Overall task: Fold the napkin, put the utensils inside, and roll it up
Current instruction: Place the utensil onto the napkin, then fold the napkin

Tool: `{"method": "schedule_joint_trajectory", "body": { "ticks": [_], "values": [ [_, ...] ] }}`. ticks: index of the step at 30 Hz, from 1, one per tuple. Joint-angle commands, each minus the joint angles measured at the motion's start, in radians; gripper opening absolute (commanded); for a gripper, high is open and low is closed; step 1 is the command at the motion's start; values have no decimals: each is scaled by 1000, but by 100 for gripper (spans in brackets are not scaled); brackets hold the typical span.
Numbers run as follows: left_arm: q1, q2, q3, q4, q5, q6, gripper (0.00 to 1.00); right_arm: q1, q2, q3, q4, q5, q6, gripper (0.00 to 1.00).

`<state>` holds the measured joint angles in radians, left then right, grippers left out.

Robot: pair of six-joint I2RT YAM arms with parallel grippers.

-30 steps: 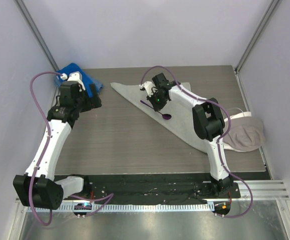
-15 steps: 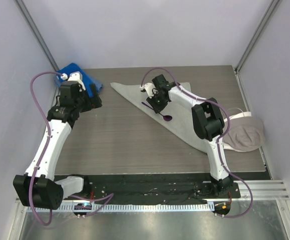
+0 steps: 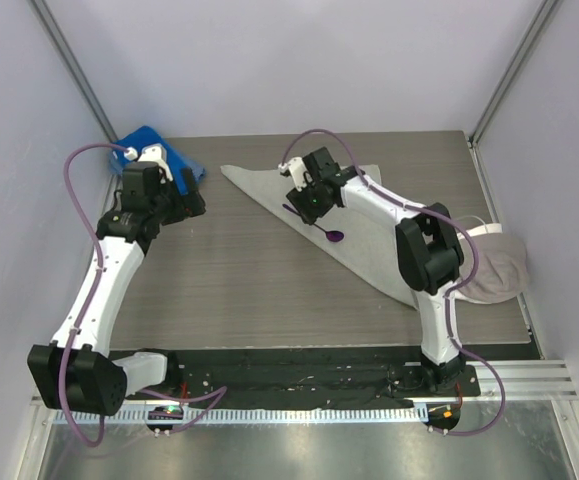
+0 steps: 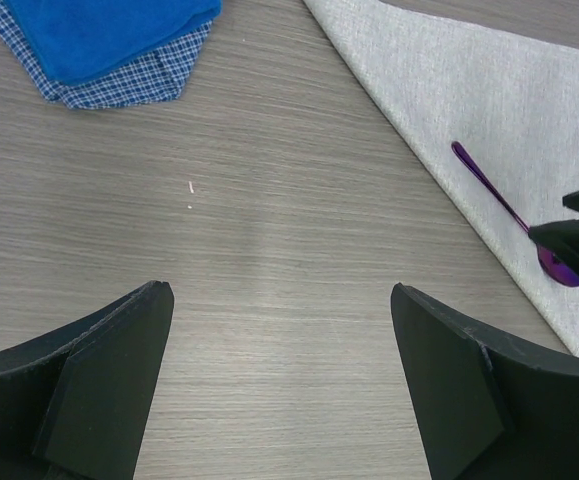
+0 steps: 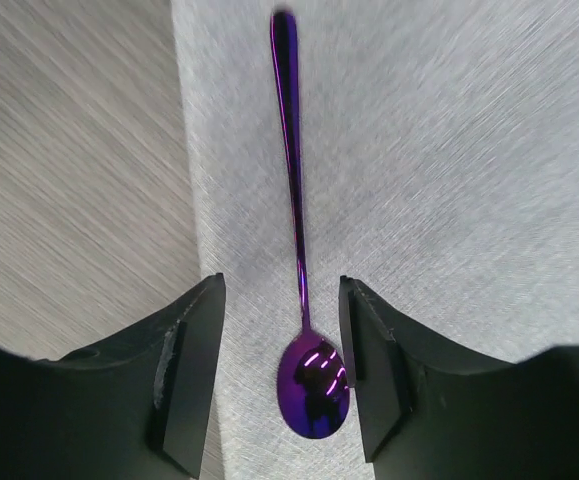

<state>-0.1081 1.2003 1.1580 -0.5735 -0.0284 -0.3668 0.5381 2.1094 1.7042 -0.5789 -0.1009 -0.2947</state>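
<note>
The right end effector (image 5: 281, 300) has its fingers apart, one on each side of the spoon (image 5: 291, 150) where the handle meets the bowl. A strip of cloth shows between each finger and the spoon, so nothing is clamped. In the right wrist view the spoon lies flat on the napkin (image 5: 449, 150), handle toward 12 o'clock and bowl at 6 o'clock, just inside the napkin's edge. Bare worktop (image 5: 69, 150) lies at 9 o'clock of that edge.

From above, the napkin is folded into a long triangle. Its folded edge runs from 10 o'clock to 4 o'clock across the right half of the worktop, and the spoon lies along it. A beige-grey cloth (image 3: 494, 275) sits at 3 o'clock of the napkin's near end.

The left end effector (image 4: 279, 300) is spread wide and empty above bare wood, well apart from the napkin. A blue towel (image 4: 109, 30) on a checked cloth (image 4: 129, 85) lies at its 11 o'clock.
</note>
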Motion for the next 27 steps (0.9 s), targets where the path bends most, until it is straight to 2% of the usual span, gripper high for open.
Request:
{"method": "schedule_joint_trajectory", "body": {
  "ticks": [1, 7, 13, 27],
  "values": [
    [5, 8, -3, 38, 22, -17, 96, 114, -62, -18, 206, 211, 57, 55],
    [5, 18, -4, 38, 50, -21, 96, 181, 78, 66, 284, 395, 66, 52],
    [5, 21, -4, 37, 48, -21, 96, 212, 142, 117, 346, 475, 14, 49],
    [5, 30, 2, 35, 54, -21, 96, 227, 193, 121, 356, 388, -35, 43]
  ]
}}
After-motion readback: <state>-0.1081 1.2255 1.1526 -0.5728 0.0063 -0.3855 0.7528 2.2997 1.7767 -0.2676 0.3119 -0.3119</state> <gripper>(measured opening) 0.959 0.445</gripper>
